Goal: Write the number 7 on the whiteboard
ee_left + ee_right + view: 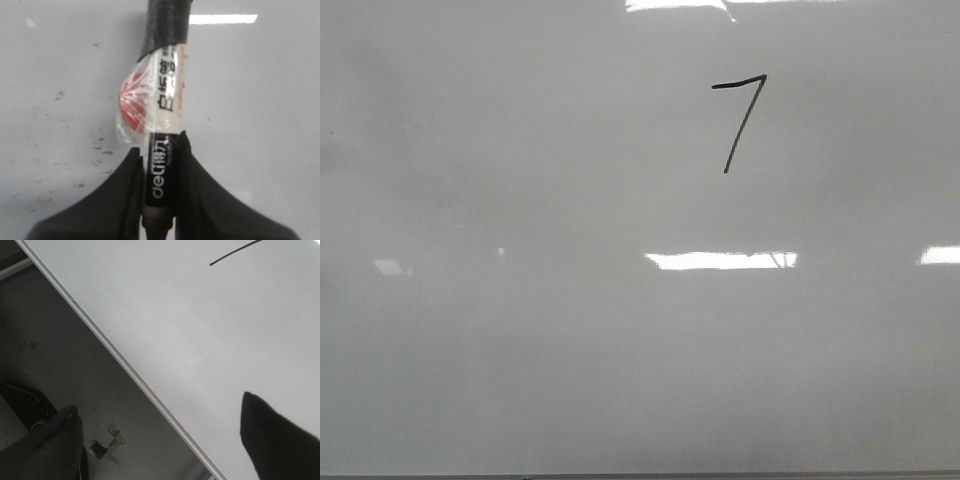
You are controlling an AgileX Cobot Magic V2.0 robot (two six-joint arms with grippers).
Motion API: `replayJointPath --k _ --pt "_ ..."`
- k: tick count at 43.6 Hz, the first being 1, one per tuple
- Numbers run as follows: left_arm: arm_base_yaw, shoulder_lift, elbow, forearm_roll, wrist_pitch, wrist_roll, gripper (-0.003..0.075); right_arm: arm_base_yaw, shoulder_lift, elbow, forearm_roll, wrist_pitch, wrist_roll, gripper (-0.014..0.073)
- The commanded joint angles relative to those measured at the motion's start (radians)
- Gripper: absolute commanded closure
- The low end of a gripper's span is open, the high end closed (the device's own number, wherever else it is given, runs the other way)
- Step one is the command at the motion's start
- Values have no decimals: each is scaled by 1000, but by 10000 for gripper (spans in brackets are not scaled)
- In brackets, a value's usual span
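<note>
**The 7 is drawn; marker in my left grip**

My left gripper (159,187) is closed on a Deli whiteboard marker (161,165), its black fingers (112,200) pinching the black label band at the centre of the lower frame. The barrel runs up from there, with a crinkled clear wrapper and red patch at mid-frame and black tape at top centre. Its tip is hidden from me.

My right gripper (160,425) holds nothing; its fingers stand wide apart in the lower corners of its view, over the aluminium edge of the whiteboard (210,340).

In the front view the number 7 (740,115) sits upper right of centre on the whiteboard (520,350), complete with bar and slanted downstroke. Neither arm shows there.

I judge the writing finished. Next I would keep the marker well off the surface so no stray stroke lands.

No containers are in sight.
</note>
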Motion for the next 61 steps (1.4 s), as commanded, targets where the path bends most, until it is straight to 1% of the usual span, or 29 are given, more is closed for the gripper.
replayJointPath --k 1,5,8,20,24,28,32,36,42,47,51,55,57,61 --pt "2 46 -23 -18 -188 -12 670 -7 -3 -30 -1 -52 3 -59" --pt "2 101 -23 -18 -257 -12 667 -7 -3 -30 -1 -51 3 -59" --pt "2 137 -23 -18 -283 -12 667 -7 -3 -30 0 -51 3 -59" --pt "2 206 -23 -18 -316 -10 661 -7 -3 -30 16 -51 3 -59" --pt "2 212 -23 -18 -320 -10 597 -7 -3 -30 17 -51 3 -59" --pt "2 212 -23 -18 -320 -10 484 -7 -3 -30 17 -50 3 -59" --pt "2 212 -23 -18 -320 -10 393 -7 -3 -30 17 -46 3 -59" --pt "2 212 -23 -13 -320 -10 346 -7 -3 -30 17 -43 3 -59" --pt "2 207 -27 -13 -310 -8 330 -7 -3 -30 17 -40 3 -59" --pt "4 178 -29 -13 -246 10 330 -7 -4 -35 17 -13 3 -59" --pt "23 128 -36 -11 -147 50 330 -8 -8 -59 14 36 34 -59" --pt "41 70 -68 16 8 52 325 -12 -10 -103 -42 103 117 -59" --pt "41 45 -87 38 57 52 313 -12 -13 -122 -83 126 177 -59" --pt "39 2 -125 63 153 52 261 -12 -20 -153 -162 161 256 -59"
